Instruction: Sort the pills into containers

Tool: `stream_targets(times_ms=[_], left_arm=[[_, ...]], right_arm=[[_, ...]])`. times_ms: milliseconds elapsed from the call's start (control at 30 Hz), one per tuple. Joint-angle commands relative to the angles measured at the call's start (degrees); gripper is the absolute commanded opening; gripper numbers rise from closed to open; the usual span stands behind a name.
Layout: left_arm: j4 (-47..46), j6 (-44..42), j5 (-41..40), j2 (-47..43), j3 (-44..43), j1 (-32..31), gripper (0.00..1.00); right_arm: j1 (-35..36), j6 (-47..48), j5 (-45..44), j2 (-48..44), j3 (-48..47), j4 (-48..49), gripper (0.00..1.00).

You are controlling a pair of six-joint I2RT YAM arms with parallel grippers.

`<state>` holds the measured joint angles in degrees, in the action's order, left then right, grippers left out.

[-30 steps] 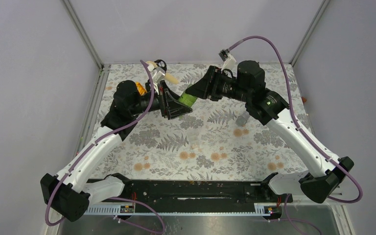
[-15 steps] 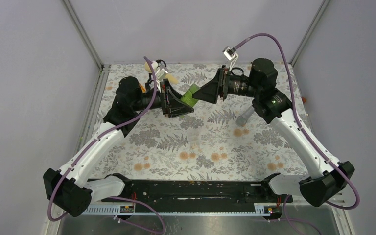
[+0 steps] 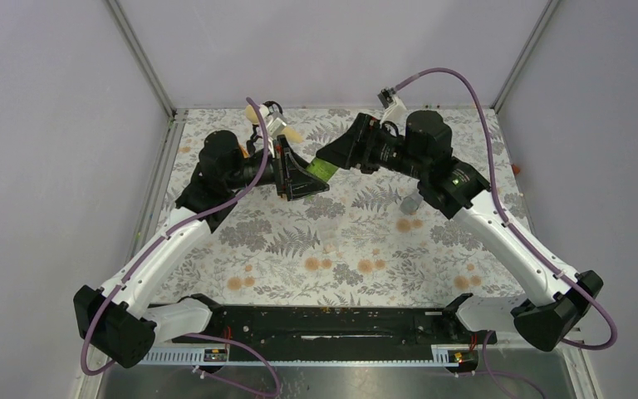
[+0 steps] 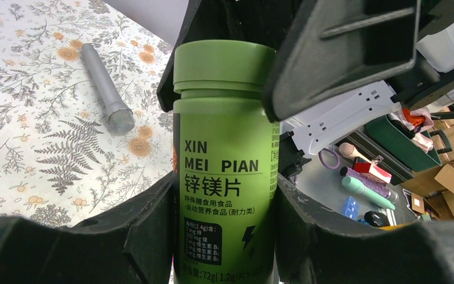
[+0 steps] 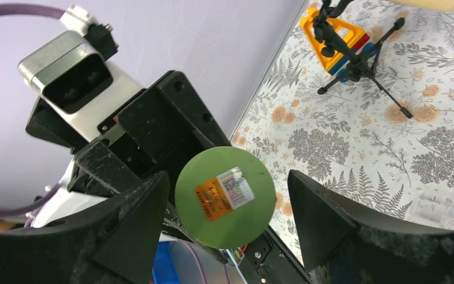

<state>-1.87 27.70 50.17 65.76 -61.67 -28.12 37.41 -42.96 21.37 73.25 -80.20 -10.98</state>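
Note:
My left gripper (image 3: 306, 178) is shut on a green screw-cap bottle (image 3: 323, 170), which it holds above the mat at the far middle. In the left wrist view the bottle (image 4: 224, 136) stands between the two pads with its cap on. My right gripper (image 3: 335, 155) faces the bottle's cap (image 5: 224, 195) head on. Its jaws are open, with a gap on each side of the cap. A low clear plastic cup (image 5: 444, 208) sits on the mat, faint against the pattern. No pills show.
A grey microphone-shaped object (image 3: 411, 201) lies on the mat under the right arm; it also shows in the left wrist view (image 4: 107, 89). A yellow toy with a black tripod (image 5: 338, 42) stands at the far left. A cream object (image 3: 292, 133) lies behind the left gripper.
My right gripper drew back to the right from the bottle's cap, then came back up to it. The left gripper shifted slightly with the bottle still in it.

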Motion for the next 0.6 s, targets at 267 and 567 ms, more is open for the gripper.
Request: stream_targets(times_ms=[267, 567], left_arm=[[-0.39, -1.89, -1.78, -0.71, -1.21, 0.18, 0.0], [-1.09, 1.03, -1.63, -1.26, -1.64, 0.17, 0.0]], right_arm=[[0.39, -6.32, -5.77, -1.06, -1.47, 1.64, 0.66], [-0.18, -1.84, 4.26, -0.31, -2.67, 1.55, 0.42]])
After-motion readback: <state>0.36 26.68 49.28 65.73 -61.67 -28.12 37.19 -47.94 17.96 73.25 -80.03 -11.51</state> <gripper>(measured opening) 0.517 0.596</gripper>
